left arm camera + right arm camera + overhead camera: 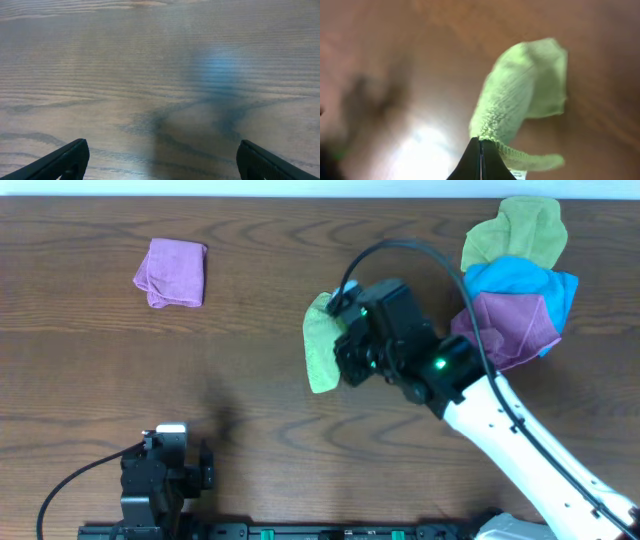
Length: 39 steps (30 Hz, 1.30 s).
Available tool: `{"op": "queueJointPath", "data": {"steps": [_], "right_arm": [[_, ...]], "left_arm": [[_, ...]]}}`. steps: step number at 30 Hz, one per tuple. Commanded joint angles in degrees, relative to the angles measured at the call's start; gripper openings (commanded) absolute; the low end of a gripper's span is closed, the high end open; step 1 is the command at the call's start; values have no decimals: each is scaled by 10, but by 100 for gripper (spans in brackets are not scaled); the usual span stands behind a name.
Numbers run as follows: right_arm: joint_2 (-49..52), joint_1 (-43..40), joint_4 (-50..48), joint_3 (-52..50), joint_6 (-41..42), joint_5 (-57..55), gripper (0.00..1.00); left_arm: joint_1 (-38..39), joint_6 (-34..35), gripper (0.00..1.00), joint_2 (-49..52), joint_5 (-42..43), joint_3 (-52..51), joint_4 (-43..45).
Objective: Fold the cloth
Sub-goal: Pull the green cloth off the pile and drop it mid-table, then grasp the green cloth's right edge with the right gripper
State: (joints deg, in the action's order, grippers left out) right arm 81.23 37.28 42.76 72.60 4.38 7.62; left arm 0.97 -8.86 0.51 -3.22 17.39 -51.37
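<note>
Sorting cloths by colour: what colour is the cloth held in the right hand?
Light lime green; the cloth shows best in the right wrist view.

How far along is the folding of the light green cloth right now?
Done: only the pick-up. In hand: the right gripper is shut on an edge of the light lime-green microfibre cloth, which hangs bunched from it over the brown wooden table. Remaining: laying it flat and making every fold; no fold shows yet. The left gripper sits open, holding nothing.
</note>
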Motion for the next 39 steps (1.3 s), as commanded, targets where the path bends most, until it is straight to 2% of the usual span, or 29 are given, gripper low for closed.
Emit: {"op": "queueJointPath", "data": {"steps": [1, 9, 17, 22, 28, 30, 32, 33, 39], "right_arm": [[-42, 31, 23, 10, -19, 12, 1], [-150, 68, 154, 10, -19, 47, 1], [-182, 104, 188, 10, -25, 75, 1], [-122, 101, 106, 10, -59, -28, 1], [56, 25, -118, 10, -78, -143, 2], [117, -13, -207, 10, -40, -236, 30], [146, -41, -252, 14, -8, -269, 60], [150, -51, -257, 18, 2, -267, 68], [108, -69, -199, 27, 19, -186, 68]], "left_arm": [[2, -14, 95, -3, -12, -5, -23], [2, -14, 95, -3, -12, -5, -23], [2, -14, 95, -3, -12, -5, -23], [2, -14, 95, -3, -12, -5, -23], [2, -14, 95, -3, -12, -5, -23], [2, -14, 95, -3, -12, -5, -23], [2, -14, 95, -3, -12, -5, -23], [2, -14, 95, -3, -12, -5, -23], [2, -14, 95, -3, -12, -5, -23]]}}
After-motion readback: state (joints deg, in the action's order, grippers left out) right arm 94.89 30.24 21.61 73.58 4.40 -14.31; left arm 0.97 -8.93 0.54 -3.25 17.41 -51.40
